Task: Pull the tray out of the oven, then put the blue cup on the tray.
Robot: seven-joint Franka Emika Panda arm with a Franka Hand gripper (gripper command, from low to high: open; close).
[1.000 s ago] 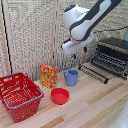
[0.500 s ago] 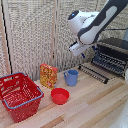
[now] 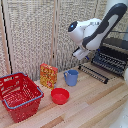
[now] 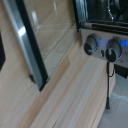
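A pale wooden surface (image 3: 95,102) in front of woven screen panels carries the boxy black-and-silver countertop oven (image 3: 112,56) at the exterior view's right, its glass door (image 3: 93,73) folded down and the dark wire-bar tray (image 3: 108,62) showing at its mouth. The small medium-blue cup (image 3: 71,77) stands on the surface just beside the door's outer edge, with a round red bowl (image 3: 60,95), an orange box (image 3: 48,76) and a red plastic basket (image 3: 19,96) farther from the oven. The white arm's fingers (image 3: 80,53) hang above the door, and they are wide apart.
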